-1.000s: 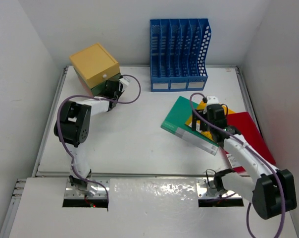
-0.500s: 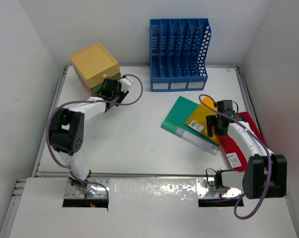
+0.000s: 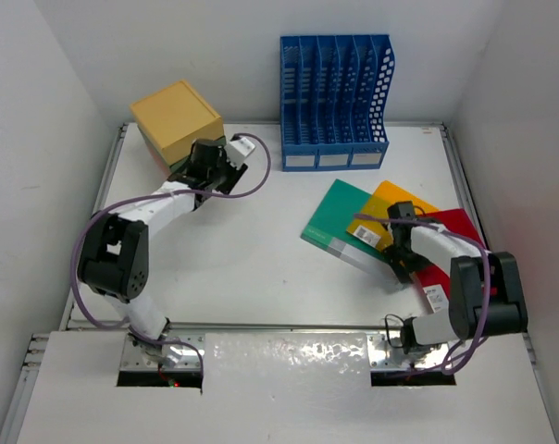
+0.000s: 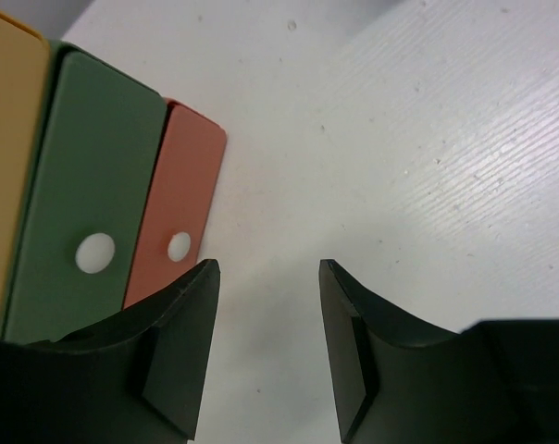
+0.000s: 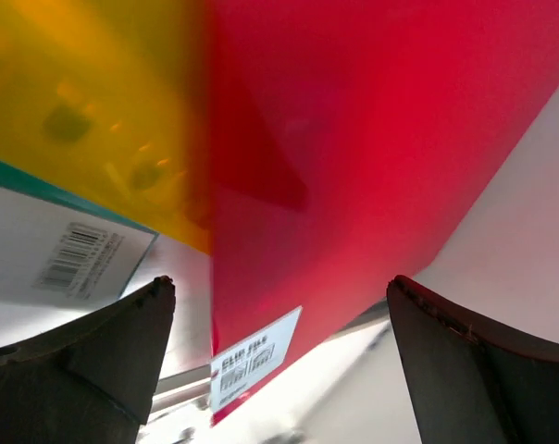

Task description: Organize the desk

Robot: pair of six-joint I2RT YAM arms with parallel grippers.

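Right now both arms seem to be getting ready to tidy the white table [image 3: 261, 264], which is sitting in the middle with white walls around it. The left claw [image 4: 267, 268] is hanging just beside the little drawer box [image 3: 176, 118] in the far left corner. Its fingers [image 4: 178, 351] are standing about half apart and are holding nothing; only bare table is showing between them. One finger is sitting very close to the red drawer [image 4: 182, 199], next to the green drawer [image 4: 85, 185], but whether it is touching cannot be told.

The right claw [image 5: 279, 287] is hovering over the red folder [image 5: 354, 120] and the yellow folder [image 5: 85, 102], which are lying in a messy pile with the green folder [image 3: 335, 217]. It is spread very wide and is gripping nothing. Next, it is probably going to need to dip down, pinch one folder by its edge, and carry it to the blue rack [image 3: 335, 92]. Thin flat folders are tricky to pinch.
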